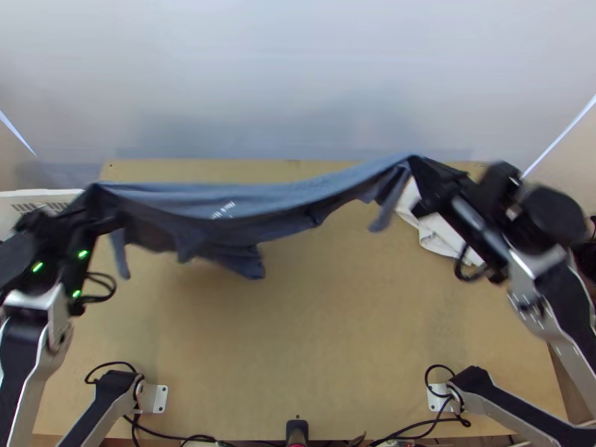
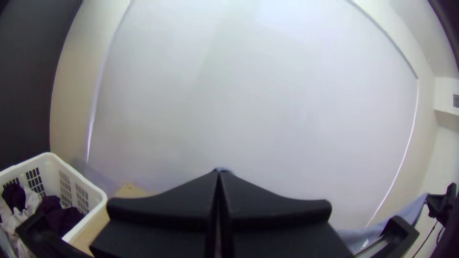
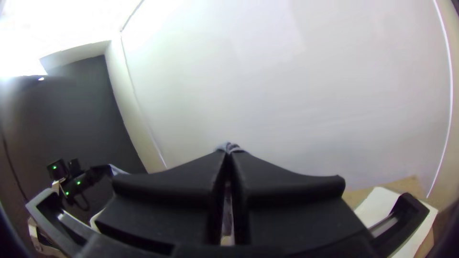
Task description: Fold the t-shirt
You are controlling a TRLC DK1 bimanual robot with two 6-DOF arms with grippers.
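T-shirt (image 1: pixel 238 205), one, blue-grey, suspended between my two grippers over the far part of the wooden table (image 1: pixel 335 335); its upper edge is stretched in a shallow sag, and the rest falls in uneven folds, with a loose end near each gripper and another between them. Whether its lowest part touches the wood, I cannot tell. My left gripper (image 1: pixel 97 188) is closed, fingers together, on one corner of the upper edge, near the table's left side; my right gripper (image 1: pixel 414 161) is likewise closed on the opposite corner, close to the far edge. Toward the near edge, a broad stretch of wood gives me room to bring the cloth down. At the sides, room is narrower: one white basket (image 2: pixel 52 165) stands beside the left gripper, holding dark purple and white cloths (image 2: pixel 50 205) too tangled to count, and one white item (image 1: pixel 439 235) lies beneath my right arm. Two white brackets (image 1: pixel 160 398) sit along the near edge.
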